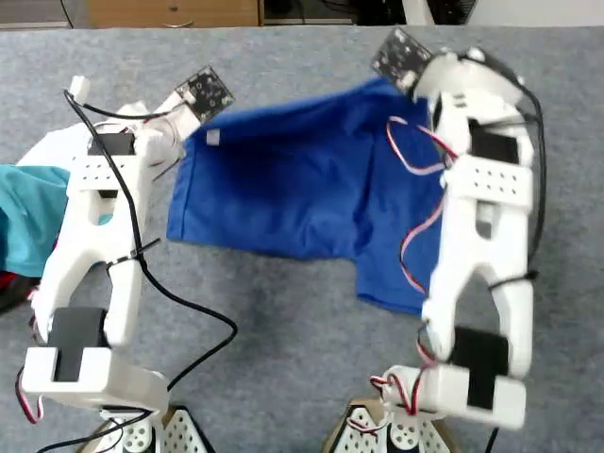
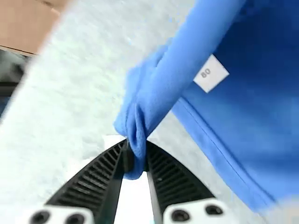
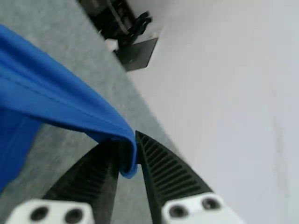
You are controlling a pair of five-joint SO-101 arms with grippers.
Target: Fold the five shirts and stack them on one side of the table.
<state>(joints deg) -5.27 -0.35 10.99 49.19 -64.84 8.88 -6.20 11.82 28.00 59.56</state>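
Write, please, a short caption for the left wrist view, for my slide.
Left gripper shut on a bunched edge of the blue shirt, white tag showing, grey table behind.

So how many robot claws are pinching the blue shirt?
2. The left gripper pinches the blue shirt near its white tag; the right gripper pinches its edge farther right. No others seem hidden.

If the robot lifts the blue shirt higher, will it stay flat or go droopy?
Probably droopy: the blue shirt bunches into folds where the left gripper pinches it. Likely sags between grips, since its edge curves away from the right gripper. Probably light: small pinches hold it.
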